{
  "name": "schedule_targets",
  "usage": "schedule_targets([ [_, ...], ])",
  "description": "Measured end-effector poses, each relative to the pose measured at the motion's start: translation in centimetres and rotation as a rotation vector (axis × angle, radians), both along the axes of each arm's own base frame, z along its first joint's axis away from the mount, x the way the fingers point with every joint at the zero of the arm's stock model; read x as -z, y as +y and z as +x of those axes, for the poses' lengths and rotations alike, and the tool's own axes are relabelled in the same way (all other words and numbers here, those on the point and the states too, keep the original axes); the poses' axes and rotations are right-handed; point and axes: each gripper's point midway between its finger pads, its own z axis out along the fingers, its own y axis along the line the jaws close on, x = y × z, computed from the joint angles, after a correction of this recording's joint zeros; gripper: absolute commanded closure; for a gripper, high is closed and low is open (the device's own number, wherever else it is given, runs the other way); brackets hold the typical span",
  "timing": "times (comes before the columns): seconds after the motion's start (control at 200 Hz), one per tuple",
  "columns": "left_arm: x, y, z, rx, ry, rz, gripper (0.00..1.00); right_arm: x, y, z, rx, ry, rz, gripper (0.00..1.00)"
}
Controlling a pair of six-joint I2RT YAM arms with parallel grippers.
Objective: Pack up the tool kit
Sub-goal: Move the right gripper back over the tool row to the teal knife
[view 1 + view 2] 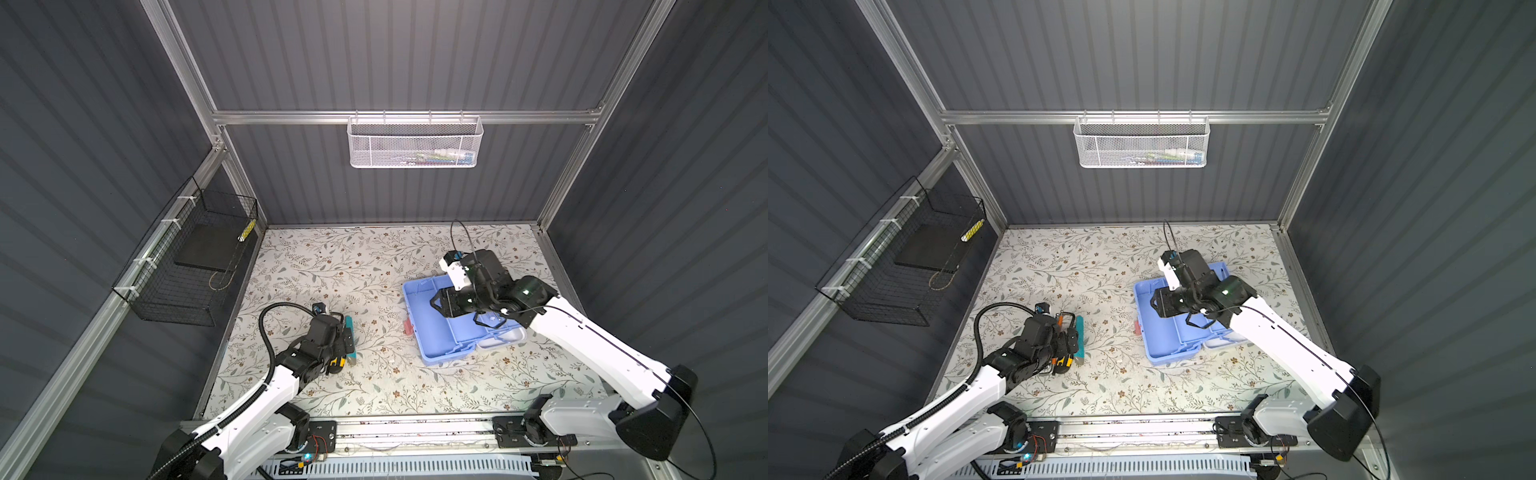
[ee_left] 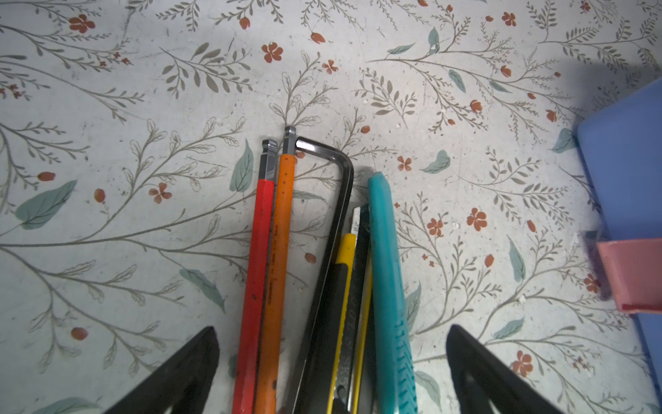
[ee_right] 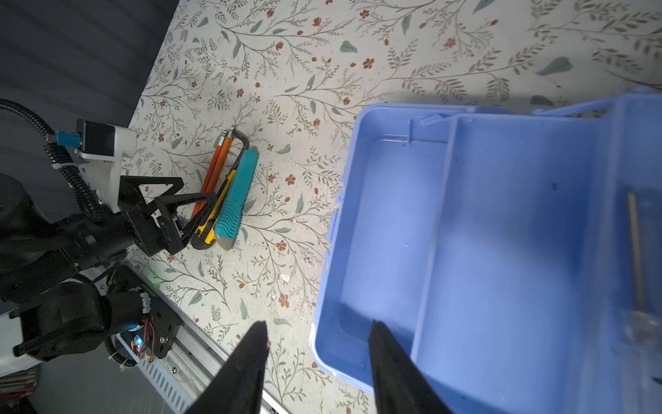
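The floral-printed tabletop (image 1: 332,266) is boxed in by dark grey ribbed walls (image 1: 395,54) on aluminium framing (image 1: 291,117). A white mesh basket (image 1: 415,143) hangs on the far wall and a black wire basket (image 1: 187,270) on the left one. The tool kit (image 1: 432,336) lies open right of centre, and the right gripper (image 3: 318,322) hangs over its left edge with jaws apart. At the near left, the left gripper (image 2: 331,327) is spread wide around the loose tools (image 2: 387,251) lying side by side on the tabletop.

Light blue box (image 3: 390,222), teal cutter (image 3: 237,195), floral tabletop (image 2: 143,107), possibly pink handle (image 2: 634,272)
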Motion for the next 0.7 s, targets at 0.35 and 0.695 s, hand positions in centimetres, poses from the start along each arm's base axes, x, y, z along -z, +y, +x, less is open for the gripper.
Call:
schedule_targets([
  [0.35,-0.5,2.1,-0.1,-0.183,0.027,0.013,0.01,3.5,7.5,-0.7,-0.124,0.044,0.005,0.52],
  [0.695,0.8,1.8,-1.6,-0.314,0.084,-0.156,0.01,5.2,9.4,-0.7,-0.150,0.054,0.084,0.52],
])
